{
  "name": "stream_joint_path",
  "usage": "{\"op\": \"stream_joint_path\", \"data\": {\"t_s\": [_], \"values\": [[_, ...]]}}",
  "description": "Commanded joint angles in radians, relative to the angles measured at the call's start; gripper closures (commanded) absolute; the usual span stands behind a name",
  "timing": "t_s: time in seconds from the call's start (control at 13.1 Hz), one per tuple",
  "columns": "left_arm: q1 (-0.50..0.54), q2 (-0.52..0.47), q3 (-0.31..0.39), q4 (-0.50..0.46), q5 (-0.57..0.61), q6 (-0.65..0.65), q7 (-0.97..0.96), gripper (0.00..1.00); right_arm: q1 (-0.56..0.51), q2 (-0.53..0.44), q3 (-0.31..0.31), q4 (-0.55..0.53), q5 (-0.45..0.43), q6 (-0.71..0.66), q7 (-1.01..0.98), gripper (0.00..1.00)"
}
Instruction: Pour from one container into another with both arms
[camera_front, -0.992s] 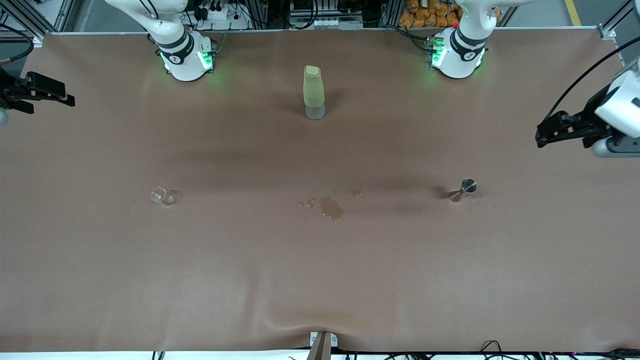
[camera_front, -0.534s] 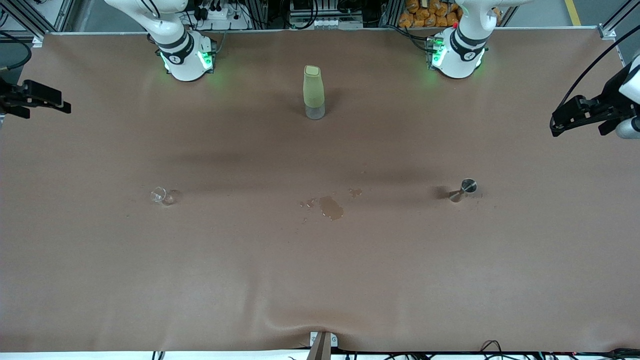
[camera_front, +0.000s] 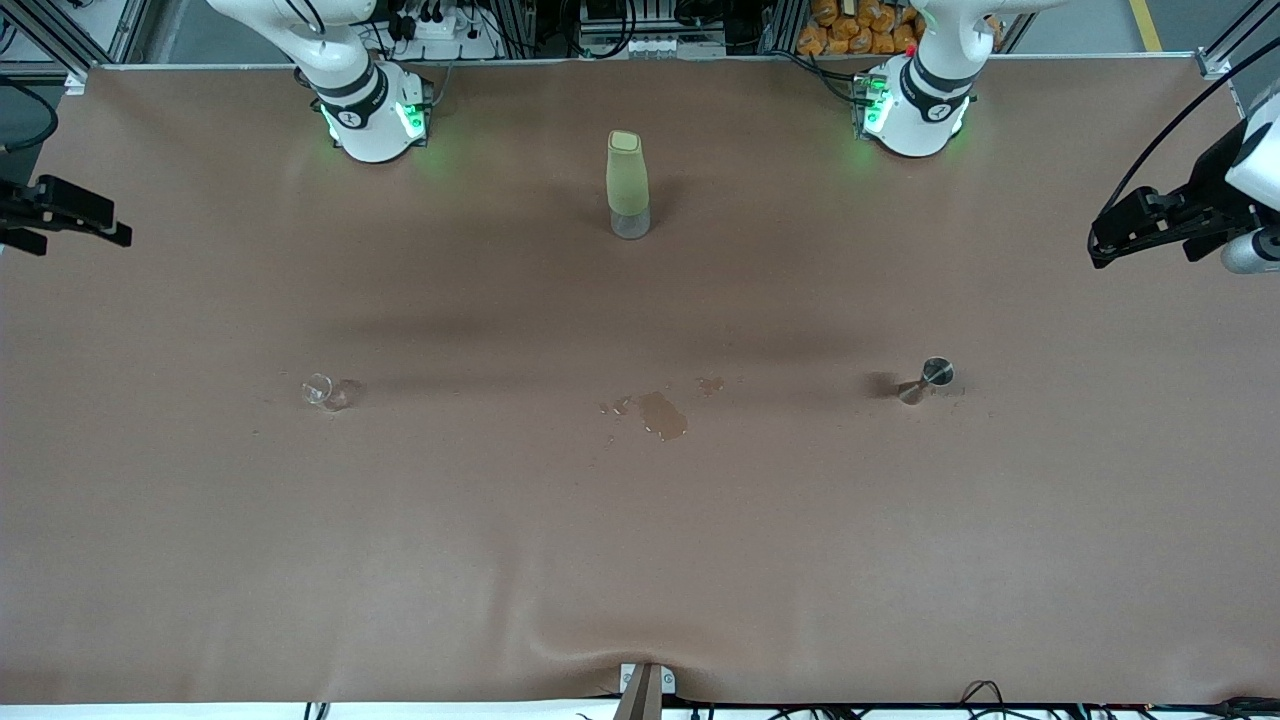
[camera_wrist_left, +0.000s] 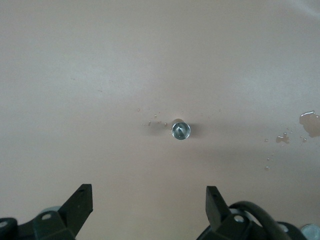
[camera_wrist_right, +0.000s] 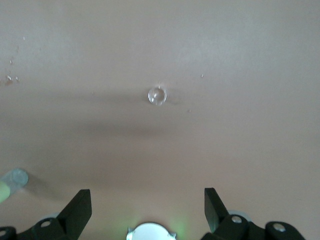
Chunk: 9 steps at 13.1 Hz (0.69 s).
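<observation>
Left pincer (camera_front: 1100, 248) high over the desk (camera_front: 640, 550) edge at the left arm's end, fingers apart, empty. Right pincer (camera_front: 115, 232) over the right arm's end, fingers apart, empty. Metal jigger (camera_front: 925, 379), small glass (camera_front: 325, 392) and tall green bottle (camera_front: 627, 184) upright on desk, spill (camera_front: 662, 414) between jigger and glass.

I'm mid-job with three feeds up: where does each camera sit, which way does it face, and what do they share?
Front view: high across the table, facing the robots; both bases along its top, left gripper and right gripper at the table's ends.
Left wrist view: looks down past its open fingers at the metal jigger.
Right wrist view: looks down past its open fingers at the small glass.
Shared: front view also shows jigger, glass; the spill shows in front and left wrist.
</observation>
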Motion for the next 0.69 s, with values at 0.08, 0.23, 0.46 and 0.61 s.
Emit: {"op": "stream_joint_path", "data": {"t_s": [0.08,0.23,0.46,0.61], "values": [[-0.002,-0.032,-0.001,-0.020,0.011,-0.014,-0.020,0.00,0.017,-0.026,-0.006,-0.022,-0.026,0.045,0.011,0.00],[-0.002,-0.032,0.002,-0.020,0.009,-0.014,-0.020,0.00,0.017,-0.023,-0.006,-0.022,-0.035,0.079,0.011,0.00],[0.000,-0.032,0.005,-0.021,0.008,-0.014,-0.017,0.00,0.026,-0.021,-0.006,-0.021,-0.057,0.098,0.011,0.00],[0.000,-0.032,0.005,-0.021,0.005,-0.022,-0.015,0.00,0.031,-0.020,-0.006,-0.021,-0.060,0.116,0.008,0.00]]}}
